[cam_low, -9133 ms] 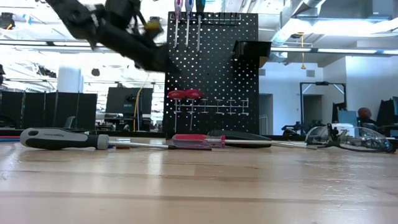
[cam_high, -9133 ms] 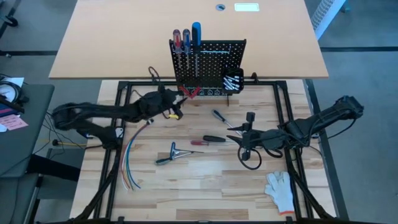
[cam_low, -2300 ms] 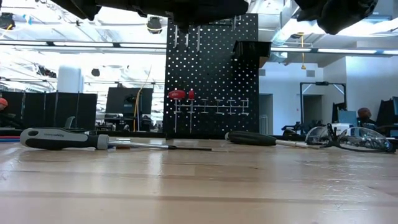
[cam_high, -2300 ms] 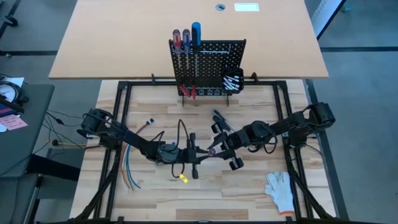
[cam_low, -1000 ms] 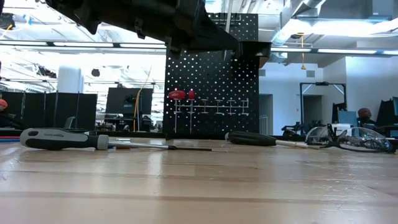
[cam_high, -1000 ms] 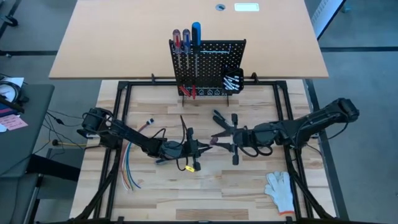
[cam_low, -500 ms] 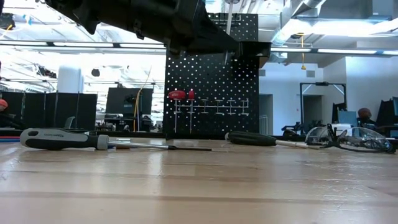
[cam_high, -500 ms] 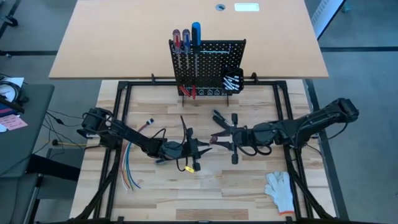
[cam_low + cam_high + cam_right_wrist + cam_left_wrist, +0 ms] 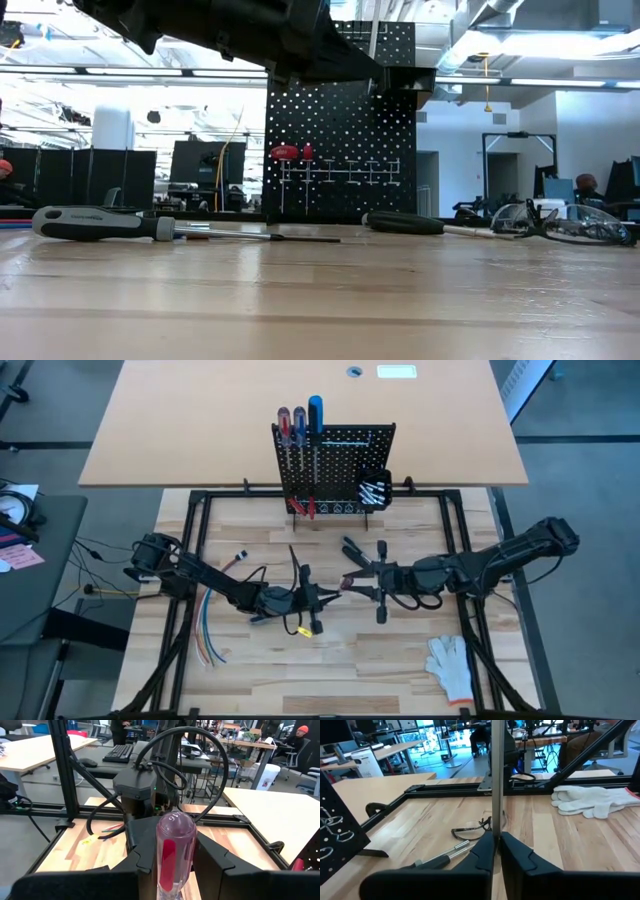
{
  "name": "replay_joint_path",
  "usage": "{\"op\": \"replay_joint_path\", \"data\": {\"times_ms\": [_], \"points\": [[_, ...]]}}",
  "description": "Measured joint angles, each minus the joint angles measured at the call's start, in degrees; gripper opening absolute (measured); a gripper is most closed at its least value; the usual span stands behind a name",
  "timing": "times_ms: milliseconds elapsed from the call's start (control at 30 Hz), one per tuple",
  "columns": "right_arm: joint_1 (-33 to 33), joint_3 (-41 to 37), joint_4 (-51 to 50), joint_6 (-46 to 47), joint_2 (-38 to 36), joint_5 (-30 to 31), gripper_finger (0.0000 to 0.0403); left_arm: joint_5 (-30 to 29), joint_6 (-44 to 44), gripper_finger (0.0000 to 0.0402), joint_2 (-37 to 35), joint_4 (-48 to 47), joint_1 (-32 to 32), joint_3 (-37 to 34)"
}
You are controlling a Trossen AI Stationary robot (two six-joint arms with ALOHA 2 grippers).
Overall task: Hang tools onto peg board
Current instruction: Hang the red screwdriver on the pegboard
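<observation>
Steel shaft pinched in your left gripper (image 9: 322,596), jaws together on it — the red-handled screwdriver (image 9: 175,851) rises mid-table to your right gripper (image 9: 352,581), clamped round its handle. Handover, I'd judge; next, release right and carry it to the peg board (image 9: 335,467).

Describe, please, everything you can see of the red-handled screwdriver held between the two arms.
The screwdriver has a clear plastic handle with a red core and a rounded butt, and a thin silver metal shaft. It hangs nearly upright above the table: the right end effector grips the handle, the left end effector is shut on the shaft.
</observation>
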Motion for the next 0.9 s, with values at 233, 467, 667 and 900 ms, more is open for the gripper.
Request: {"op": "replay_joint_path", "data": {"times_ms": [233, 467, 667, 900], "points": [[-0.09, 0.02, -1.67, -0.54, -0.08, 0.06, 0.0141, 0.29, -0.26, 0.0003, 0.04, -0.52, -0.05, 0.00], [1.14, -0.02, -10.75, 0.73, -7.79, 8.97, 0.0287, 1.34, -3.39, 0.0001, -0.02, -1.29, 0.69, 0.02], [6.47, -1.70, -26.22, 11.63, -14.81, 17.91, 0.0299, 3.78, -5.16, 0.0000, 0.00, -2.11, 3.08, 0.02], [13.29, -11.01, -27.74, 25.12, -15.61, 20.91, 0.0300, 6.68, -6.60, 0.0000, -0.01, 1.54, 8.01, 0.06]]}}
